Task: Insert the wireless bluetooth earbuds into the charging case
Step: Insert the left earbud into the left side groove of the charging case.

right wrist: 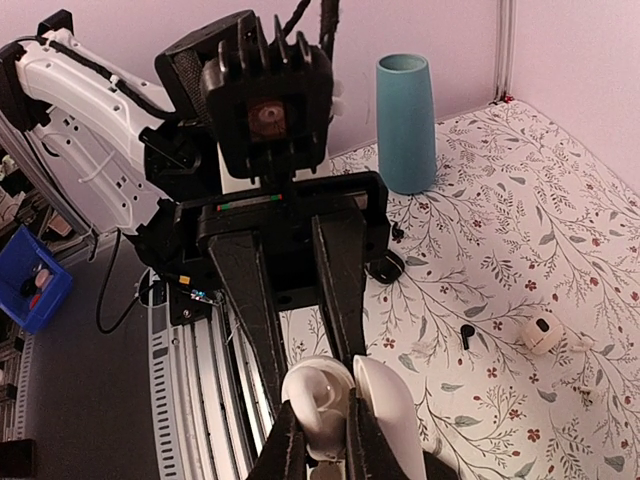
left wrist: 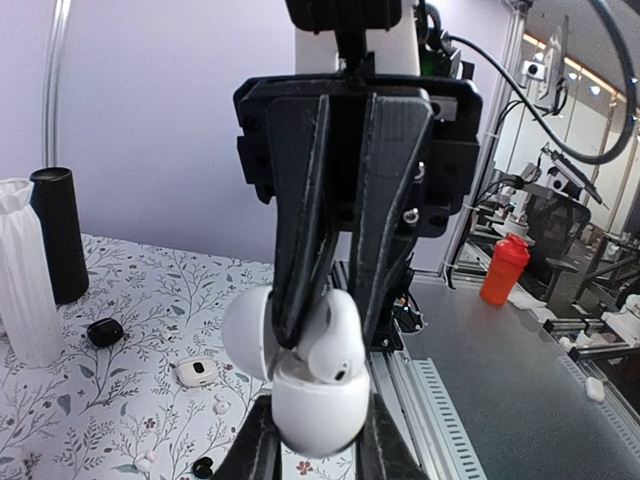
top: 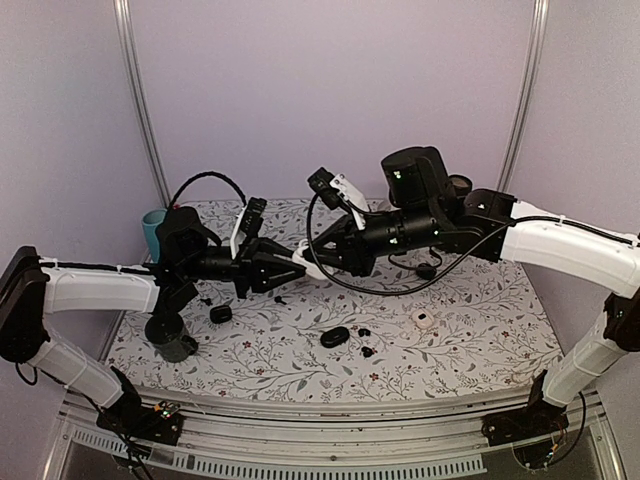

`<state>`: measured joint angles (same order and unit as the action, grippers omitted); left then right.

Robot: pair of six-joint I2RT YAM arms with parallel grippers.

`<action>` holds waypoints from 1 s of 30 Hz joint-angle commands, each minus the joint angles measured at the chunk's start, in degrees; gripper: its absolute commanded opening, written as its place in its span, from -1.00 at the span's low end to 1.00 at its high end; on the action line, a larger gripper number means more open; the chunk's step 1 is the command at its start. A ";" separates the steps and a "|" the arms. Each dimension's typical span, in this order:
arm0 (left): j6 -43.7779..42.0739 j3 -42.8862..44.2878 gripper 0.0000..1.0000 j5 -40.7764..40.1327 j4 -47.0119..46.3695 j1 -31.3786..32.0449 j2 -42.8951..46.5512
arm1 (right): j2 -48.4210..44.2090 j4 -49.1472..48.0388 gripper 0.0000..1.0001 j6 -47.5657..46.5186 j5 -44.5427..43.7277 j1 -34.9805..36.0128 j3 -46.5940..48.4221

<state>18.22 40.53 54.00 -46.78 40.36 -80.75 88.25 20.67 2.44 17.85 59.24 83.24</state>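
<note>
Through the top camera I see both arms reaching in over the floral table (top: 480, 330) and meeting above its middle. The left gripper (top: 285, 270) and the right gripper (top: 322, 258) face each other tip to tip, with the white charging case (top: 308, 264) held off the surface between them. Two black earbuds (top: 363, 332) lie loose on the table just beside a black case (top: 335, 337), well apart from the held case.

On the left wrist camera, the left gripper (left wrist: 317, 428) is clamped on the rounded lower shell of the white charging case (left wrist: 318, 405), which looks open. The right gripper (left wrist: 330, 320) comes in from opposite, its fingers pinched on the case's upper parts. A white bud sits inside.

On the right wrist camera, the right gripper (right wrist: 325, 435) is closed on the white charging case (right wrist: 320, 395), and the left gripper (right wrist: 315, 360) grips it from the far side. One black stemmed earbud (right wrist: 465, 336) lies on the table to the right, and a teal cup (right wrist: 405, 120) stands upright farther back.
</note>
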 commanded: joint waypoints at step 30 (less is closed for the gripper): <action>-0.90 -0.19 -1.00 -1.79 -2.70 1.21 3.81 | 3.20 4.60 -0.69 -0.04 -7.52 0.79 2.80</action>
<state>18.20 40.34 51.33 -45.10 40.36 -79.61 89.36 22.72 2.07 12.97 59.86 85.34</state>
